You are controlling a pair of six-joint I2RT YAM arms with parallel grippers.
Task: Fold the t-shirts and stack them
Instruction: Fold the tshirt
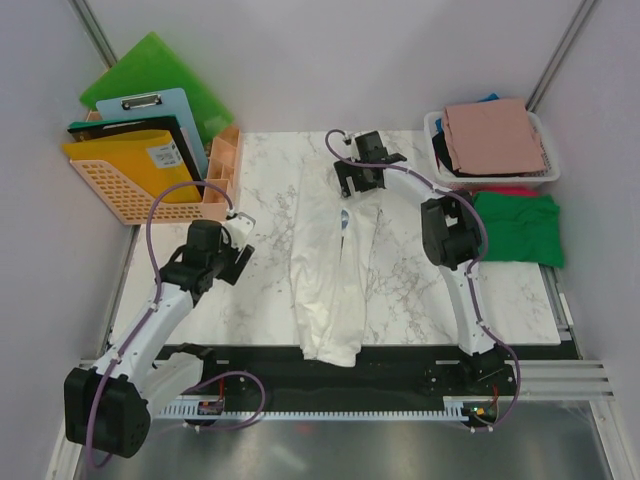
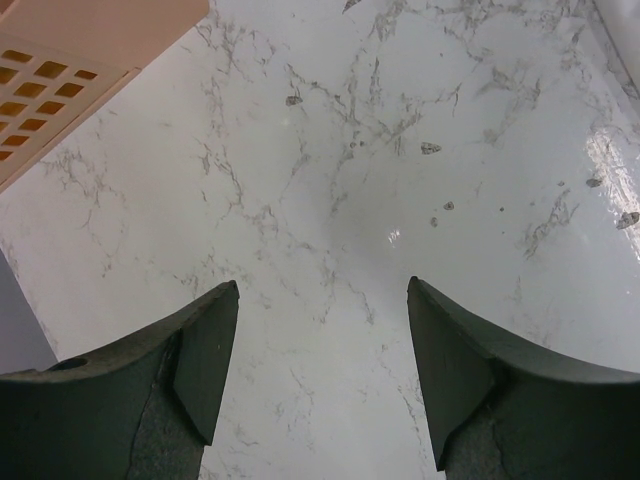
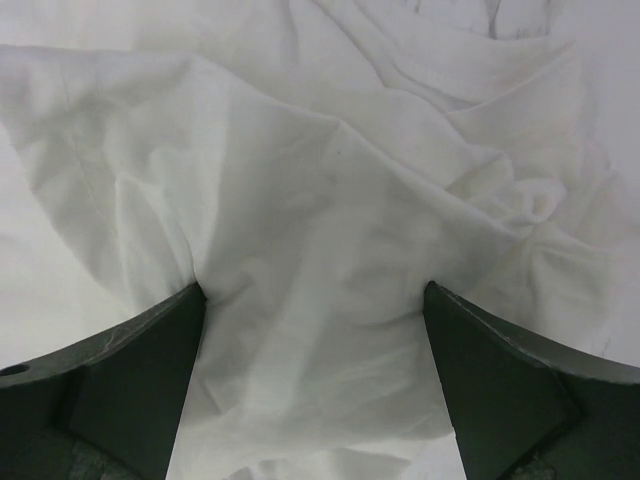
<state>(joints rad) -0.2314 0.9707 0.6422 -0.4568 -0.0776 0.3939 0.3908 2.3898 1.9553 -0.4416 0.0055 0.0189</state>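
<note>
I see the white shirt point(image 1: 328, 285) as a long, wrinkled strip. Its far end hides under the right gripper point(image 3: 315, 300), jaws wide apart. The left gripper point(image 2: 322, 295) is released too.

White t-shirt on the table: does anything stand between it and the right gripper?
Nothing visible does. The right gripper is open directly over the white t-shirt, and only its cloth shows between the jaws in the right wrist view.
</note>
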